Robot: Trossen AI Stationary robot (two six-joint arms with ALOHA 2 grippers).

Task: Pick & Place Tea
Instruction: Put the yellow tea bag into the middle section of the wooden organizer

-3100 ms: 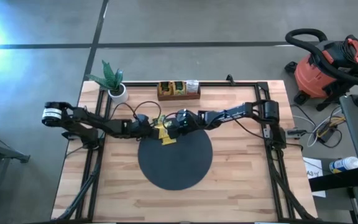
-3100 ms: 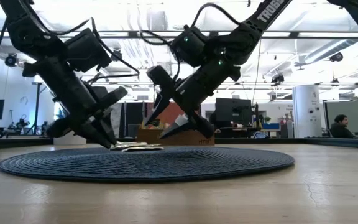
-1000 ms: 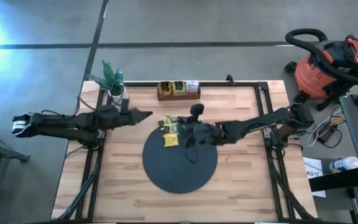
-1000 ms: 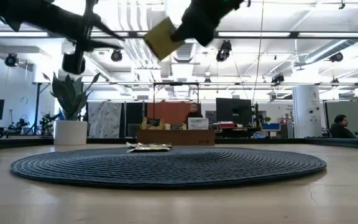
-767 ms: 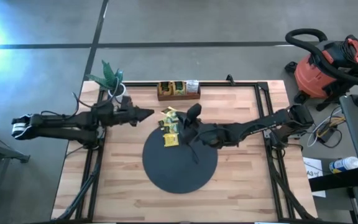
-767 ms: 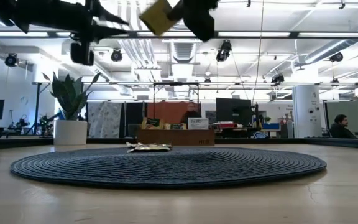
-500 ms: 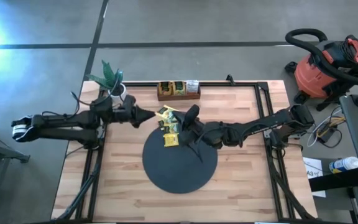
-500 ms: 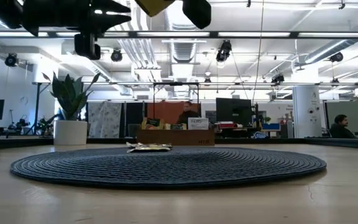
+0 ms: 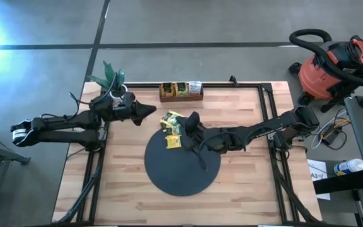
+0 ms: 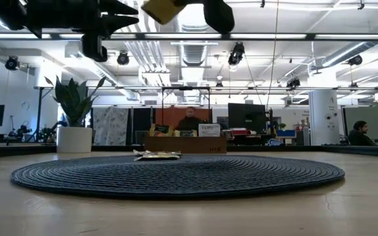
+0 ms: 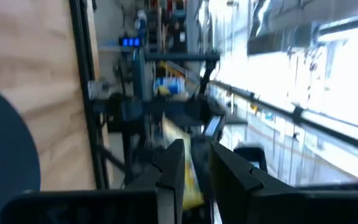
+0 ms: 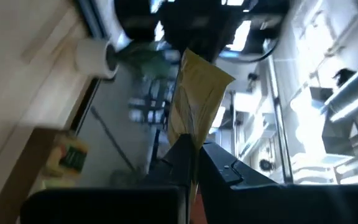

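My right gripper is shut on a yellow tea packet, high above the far-left rim of the black round mat. In the low view the packet sits at the picture's top. My left gripper points level at it from the table's left, a short way off. A narrow gap shows between its fingers, and it holds nothing. More yellow packets lie flat on the mat's far-left part. My right gripper pinches the yellow packet's one end between its two fingers. The fingers come about level from the table's right. The packet sticks out past the fingertips toward the left gripper, lifted clear of the mat and table.
A brown wooden tray with packets stands at the table's far edge, and a potted plant at the far-left corner. A red shop vacuum sits on the floor off the table's right. Bare wood lies around the mat's near side.
My right gripper has risen with the yellow packet, shifted a little toward the table's far-left and rolled about its own line, so the packet has turned with it. My left gripper has risen too, swung slightly toward the far edge and rolled. The packets on the mat have shifted a little to the right with the mat.
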